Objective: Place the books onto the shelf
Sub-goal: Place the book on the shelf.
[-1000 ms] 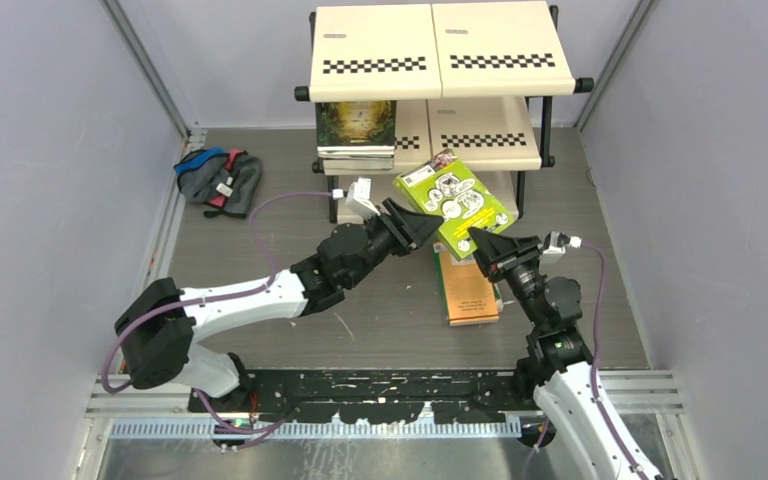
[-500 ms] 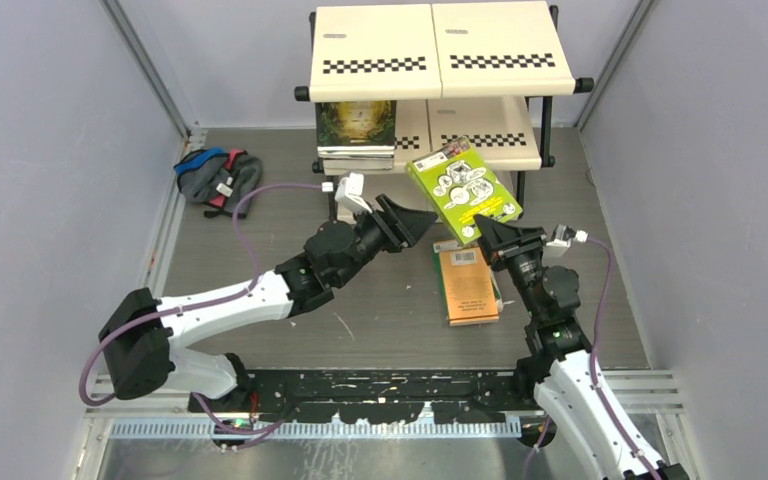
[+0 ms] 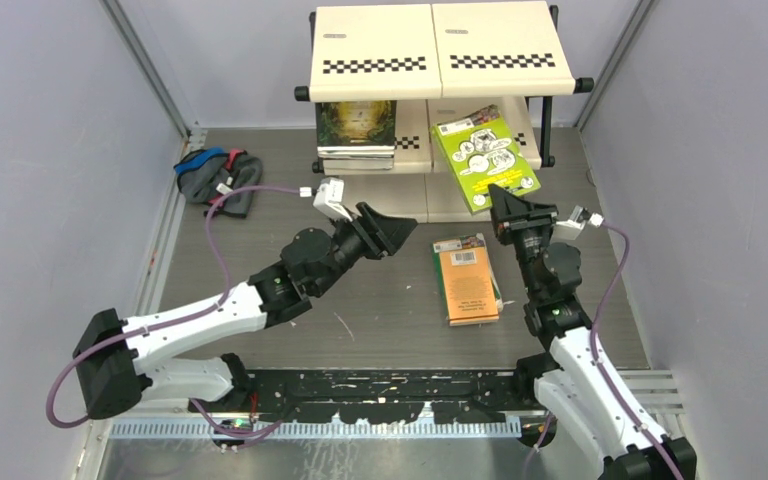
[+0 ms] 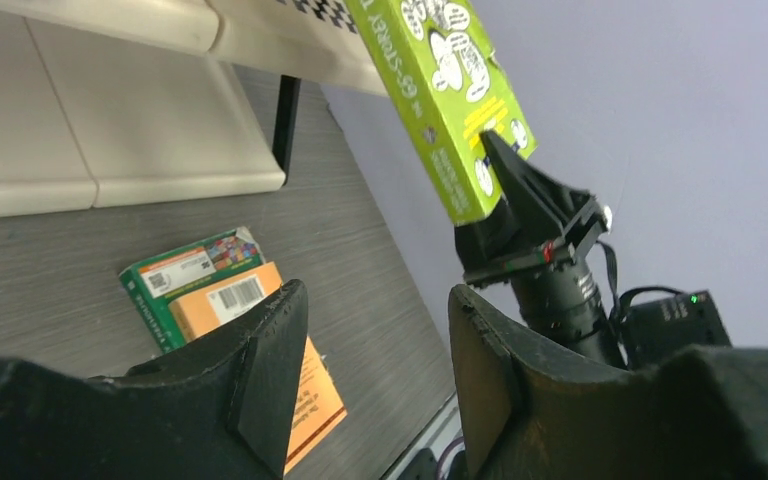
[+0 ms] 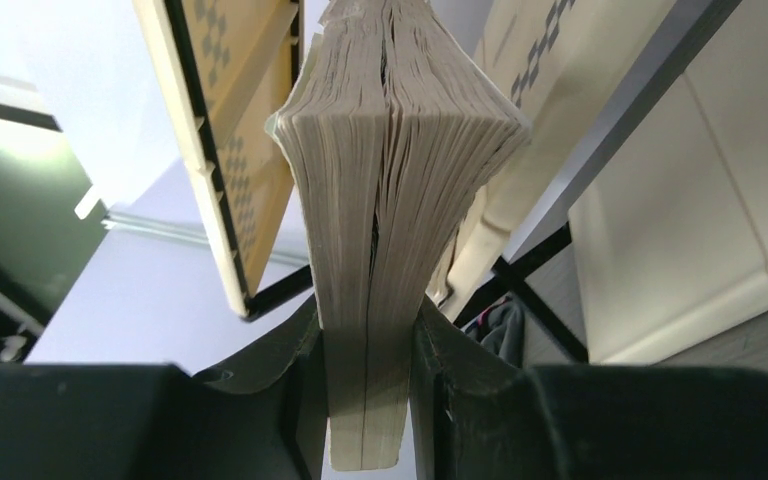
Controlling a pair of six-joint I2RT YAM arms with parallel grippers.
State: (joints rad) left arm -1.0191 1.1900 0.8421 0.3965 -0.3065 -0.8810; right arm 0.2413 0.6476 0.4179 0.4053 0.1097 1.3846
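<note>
Shelf [image 3: 440, 50] at top centre: we see green-gold book [image 3: 356, 122] on its middle tier, left side. Right gripper [image 3: 501, 196] clamps lime book [image 3: 482, 152]; left gripper [image 3: 405, 238] jaws apart, empty.

A robot lab's test cell: plain grey walls [image 3: 50, 150] box in a small table [image 3: 390, 310], with two robot arms [image 3: 210, 315] bolted to a black mounting plate [image 3: 390, 383].

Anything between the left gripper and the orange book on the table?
Nothing: top view shows only bare table between the left gripper and the orange book.
</note>
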